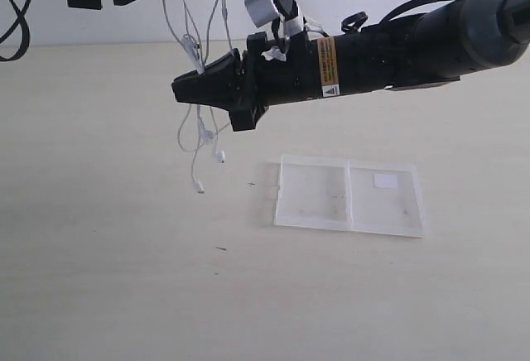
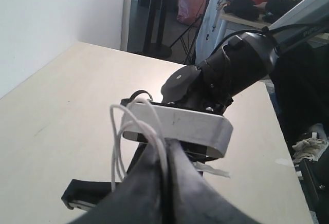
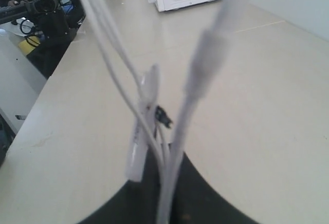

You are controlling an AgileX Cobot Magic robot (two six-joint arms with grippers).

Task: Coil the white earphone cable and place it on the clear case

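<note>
Two grippers hold the white earphone cable [image 1: 205, 134] up above the bench [image 1: 108, 295]. The left gripper [image 2: 165, 157] is pinched tight on it. In its wrist view the dark fingers [image 2: 139, 193] press together, and white loops rise out of the seam between them. The right gripper [image 1: 189, 88] sits on an arm lying almost level over the bench and is also closed down narrow. In its own wrist view, several strands and a thicker blurred piece run into the line where its fingers [image 3: 200, 208] meet.

In the exterior view the cable comes down from the top of the picture, passes the right gripper's tip and dangles below it in loose loops. Two small ends hang lowest, and I cannot tell whether the lowest one touches the bench.

The clear case [image 1: 348, 195] lies flat on the bench, well away from the far edge by the wall, with nothing on it. Its small white sticker [image 1: 385, 180] is on the panel farther from the hanging cable, and the cable hangs apart from the case.
</note>
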